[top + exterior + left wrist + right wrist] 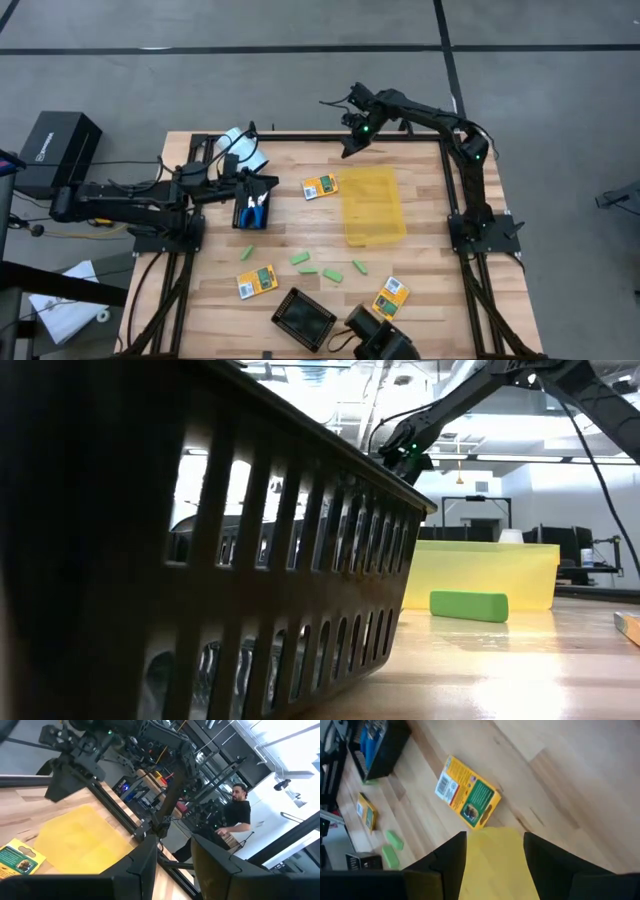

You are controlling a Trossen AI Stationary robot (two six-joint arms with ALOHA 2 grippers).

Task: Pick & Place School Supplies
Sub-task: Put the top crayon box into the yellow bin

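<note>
Three yellow-orange packs lie flat on the table: one (320, 187) (467, 792) left of the yellow bin (373, 205), two (257, 281) (390, 297) near the front. Several green pieces (320, 268) (468, 605) lie between them. Blue-handled pliers (252, 212) rest in a black tray. My right gripper (352, 140) (495, 837) hangs open, tilted down, above the bin's far left corner, near the pack. My left gripper (268, 183) (174, 845) stays level over the pliers tray, open, nothing between its fingers.
A pale white-blue cylinder (245, 148) sits by the left arm. A second black tray (304, 320) (250, 590) stands at the near edge beside the low camera. A person (239, 815) stands in the room beyond the table.
</note>
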